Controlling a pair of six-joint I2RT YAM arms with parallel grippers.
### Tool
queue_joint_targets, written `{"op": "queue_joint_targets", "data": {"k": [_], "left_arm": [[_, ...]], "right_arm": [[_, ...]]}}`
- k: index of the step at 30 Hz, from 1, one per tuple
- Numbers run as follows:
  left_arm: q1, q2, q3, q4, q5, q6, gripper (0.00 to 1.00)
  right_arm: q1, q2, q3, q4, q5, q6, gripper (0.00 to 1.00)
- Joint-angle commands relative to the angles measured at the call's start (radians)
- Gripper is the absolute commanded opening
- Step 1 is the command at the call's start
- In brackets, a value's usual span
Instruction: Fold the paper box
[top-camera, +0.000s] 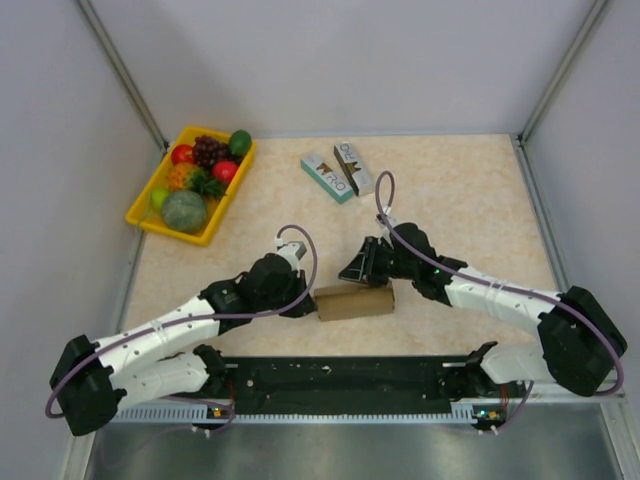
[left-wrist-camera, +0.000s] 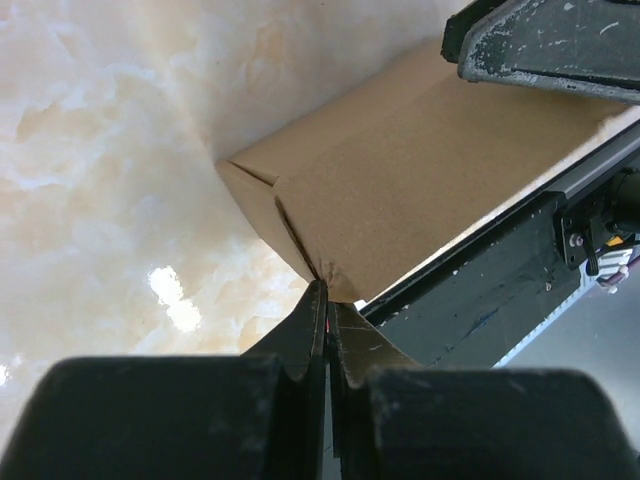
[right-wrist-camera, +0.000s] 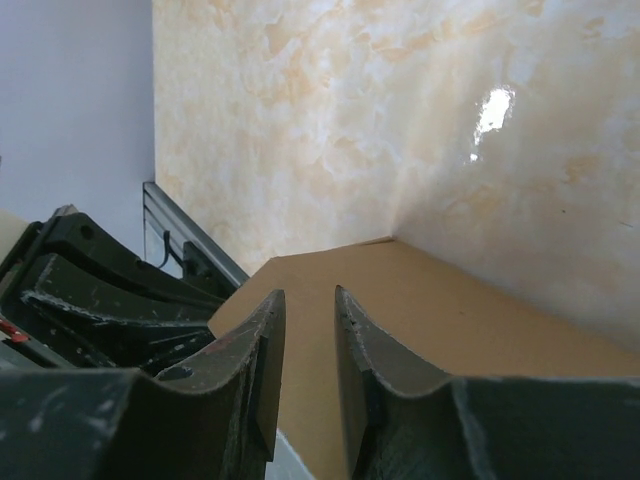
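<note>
While the paper box (top-camera: 355, 303) lies low on the surface (top-camera: 470, 190), near its front edge and between my two arms, I judge the folding well under way. It looks like a raised plain brown box, creased at its left end, with its walls squared up and the left end flap closed. My left gripper (left-wrist-camera: 325, 295) is clenched at its left corner; whether cardboard is pinched I cannot tell. My right gripper (right-wrist-camera: 310, 300) hangs narrowly parted over the right end, holding nothing.
</note>
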Motion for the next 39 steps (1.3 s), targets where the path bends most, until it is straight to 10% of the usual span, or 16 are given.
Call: {"op": "queue_joint_targets", "data": {"k": [1,17,26,39], "left_arm": [[-0.002,-0.044,-0.027,-0.063,-0.037,-0.009,0.04],[0.001,-0.332,0.022,-0.138,-0.013,-0.018,0.52],[0.044,-0.178,0.187,-0.077,0.032,-0.021,0.55],[0.181,0.003,0.127,0.196,0.325,-0.032,0.32]], "right_arm": [[0.005,-0.023,-0.024,0.052,-0.009,0.008,0.26],[0.005,-0.088,-0.127,0.15,0.016,-0.044,0.26],[0.008,-0.203,0.064,-0.16,0.039,-0.121,0.32],[0.036,-0.27,-0.206,0.156,-0.036,0.057,0.1]]}}
